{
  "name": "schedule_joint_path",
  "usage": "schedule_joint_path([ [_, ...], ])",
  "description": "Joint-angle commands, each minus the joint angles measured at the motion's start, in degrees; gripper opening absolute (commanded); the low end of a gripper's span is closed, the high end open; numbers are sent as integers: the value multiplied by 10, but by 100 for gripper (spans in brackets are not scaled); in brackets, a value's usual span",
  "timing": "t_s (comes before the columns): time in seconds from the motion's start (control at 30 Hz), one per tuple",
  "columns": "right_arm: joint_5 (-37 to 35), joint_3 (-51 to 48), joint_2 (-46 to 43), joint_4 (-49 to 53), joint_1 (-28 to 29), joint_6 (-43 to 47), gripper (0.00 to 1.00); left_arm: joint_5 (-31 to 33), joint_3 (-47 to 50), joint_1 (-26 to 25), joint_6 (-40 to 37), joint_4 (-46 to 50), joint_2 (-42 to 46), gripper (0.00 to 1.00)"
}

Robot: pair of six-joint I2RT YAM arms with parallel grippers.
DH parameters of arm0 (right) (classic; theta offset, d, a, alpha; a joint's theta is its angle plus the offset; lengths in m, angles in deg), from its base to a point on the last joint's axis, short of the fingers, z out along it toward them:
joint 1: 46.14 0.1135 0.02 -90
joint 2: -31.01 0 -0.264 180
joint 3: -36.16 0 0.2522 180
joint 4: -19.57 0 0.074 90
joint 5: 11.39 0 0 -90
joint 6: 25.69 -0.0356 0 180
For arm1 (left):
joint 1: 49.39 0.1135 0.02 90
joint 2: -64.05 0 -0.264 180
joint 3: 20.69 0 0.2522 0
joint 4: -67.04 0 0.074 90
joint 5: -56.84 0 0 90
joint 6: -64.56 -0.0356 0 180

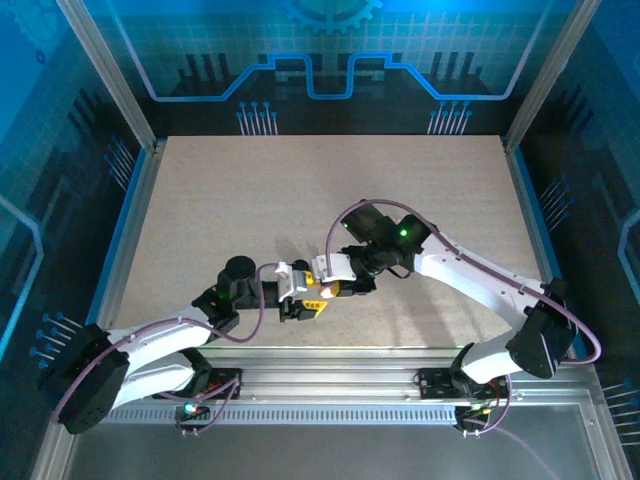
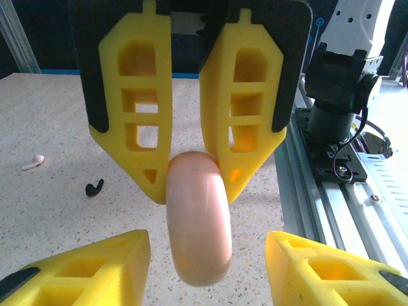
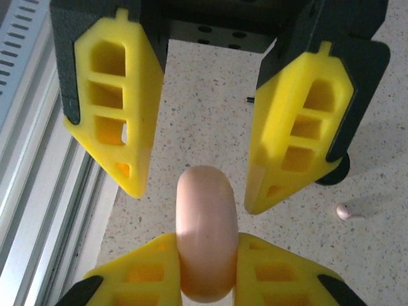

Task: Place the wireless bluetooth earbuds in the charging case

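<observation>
Right claw (image 3: pixel 205 252) clamps the pink case (image 3: pixel 205 210) upright; left claw (image 2: pixel 207 239), released, flanks it head-on.

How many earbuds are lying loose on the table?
2: a pink earbud at the far left of the left wrist view, and a black earbud just right of it. Others may be hidden.
</observation>
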Motion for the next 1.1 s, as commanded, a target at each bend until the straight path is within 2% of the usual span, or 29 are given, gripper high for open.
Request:
schedule_joint_path([
  [0.0, 28, 18, 6, -3, 8, 3, 19, 6, -15, -6, -12, -2, 4, 47],
  [0.17, 39, 13, 4, -12, 8, 2, 18, 10, -11, -7, -9, -11, 6, 33],
  [0.37, 40, 5, -3, -27, 5, -2, 20, 12, -11, -7, -6, -11, 12, 25],
  [0.47, 54, -9, -17, -38, -9, -14, 34, 12, -10, -7, -5, -12, 16, 22],
  [0.5, 69, -18, -25, -43, -19, -15, 37, 12, -10, -7, -2, -13, 18, 21],
  [0.7, 172, -74, -65, -86, -74, -28, 39, 3, -7, -7, 9, -22, 23, 20],
  [1.07, 203, -71, -48, -79, -78, -20, 39, -5, -4, -6, 27, -58, 24, 20],
])
